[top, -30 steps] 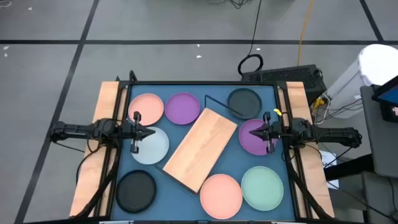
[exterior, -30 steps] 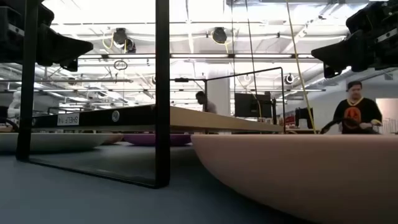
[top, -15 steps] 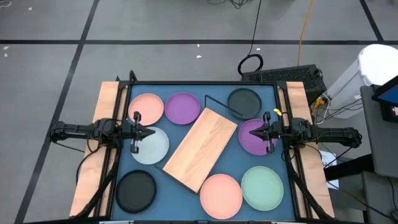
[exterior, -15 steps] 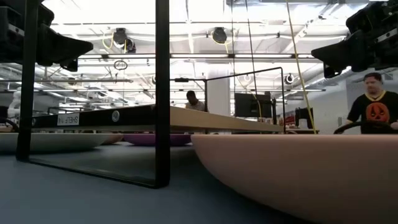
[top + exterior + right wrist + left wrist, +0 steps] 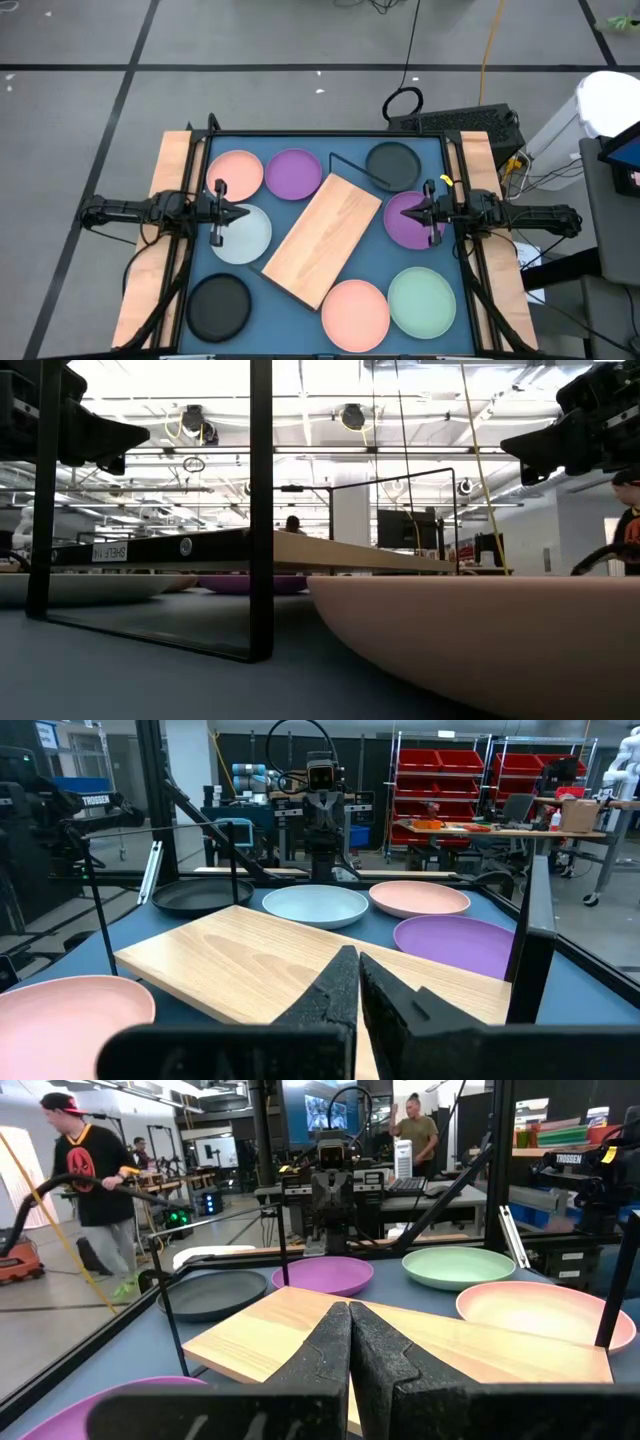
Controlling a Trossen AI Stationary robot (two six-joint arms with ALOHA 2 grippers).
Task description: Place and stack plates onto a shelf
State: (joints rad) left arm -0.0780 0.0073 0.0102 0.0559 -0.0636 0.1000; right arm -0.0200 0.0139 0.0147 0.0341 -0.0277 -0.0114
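Observation:
Several round plates lie flat on the blue table top: pink [image 5: 236, 172], purple [image 5: 294, 173], black [image 5: 392, 163], purple [image 5: 410, 222], white-grey [image 5: 245, 236], black [image 5: 219, 305], pink [image 5: 354, 310] and pale green [image 5: 422, 300]. The shelf [image 5: 322, 238], a light wooden board on a thin black wire frame [image 5: 260, 510], stands slantwise in the middle with nothing on it. My left gripper [image 5: 246, 213] is shut and level above the white-grey plate's far rim. My right gripper [image 5: 405, 212] is shut and level above the right purple plate. The shut fingers show in both wrist views [image 5: 350, 1325] [image 5: 358, 970].
Wooden side rails [image 5: 172, 160] and black frame posts border the table on the left and right. A wire leg of the shelf [image 5: 350, 165] sticks out toward the far black plate. A person [image 5: 95, 1175] moves about in the room beyond the table.
Both arms, the plates and the shelf have kept still. A person in the room behind the table has walked across toward the right of the low view.

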